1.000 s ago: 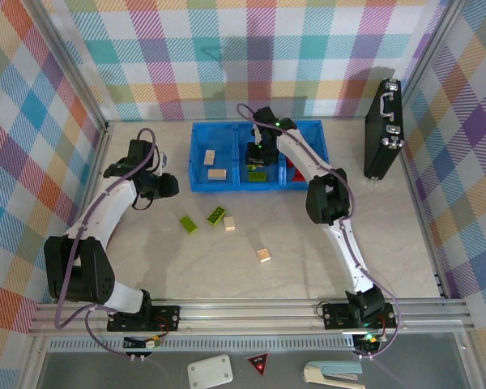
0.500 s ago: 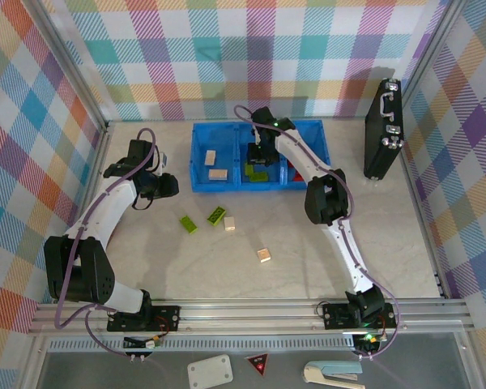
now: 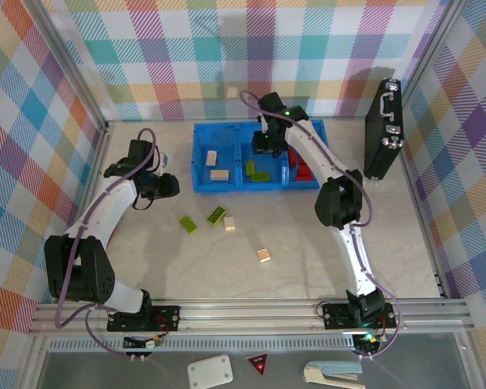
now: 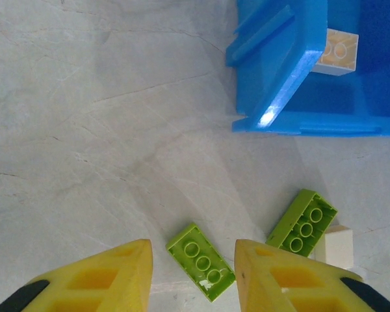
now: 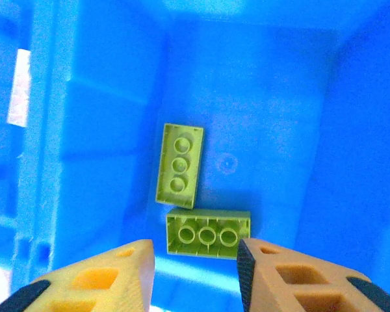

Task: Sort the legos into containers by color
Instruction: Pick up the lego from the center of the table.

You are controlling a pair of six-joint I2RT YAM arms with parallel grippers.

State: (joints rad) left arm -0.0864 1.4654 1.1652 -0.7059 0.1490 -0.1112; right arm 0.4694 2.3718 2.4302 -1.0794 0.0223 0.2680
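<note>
The right claw (image 3: 263, 142) hangs over the middle compartment of the blue tray (image 3: 227, 188), its two fingers parted with nothing between them. From its own wrist camera, the right claw (image 5: 195, 248) looks straight down on two green bricks lying on the compartment floor: one (image 5: 180, 166) lies lengthwise a little ahead of the fingertips, the other (image 5: 208, 234) lies crosswise in the gap between the fingers. The two bricks touch at a corner, and neither is gripped.

The tray's left compartment holds two tan bricks (image 3: 215, 165), and the right one holds red bricks (image 3: 301, 166).

The left claw (image 3: 168, 186) is above the table (image 3: 146, 259), just left of the tray. In its wrist view the left claw (image 4: 194, 252) is released and empty, and a loose green brick (image 4: 200, 261) lies on the table between the fingertips. A second green brick (image 4: 302, 222) lies off to the right with a tan brick (image 4: 335, 247) touching it. Another tan brick (image 3: 264, 254) lies well apart, nearer the arm bases
</note>
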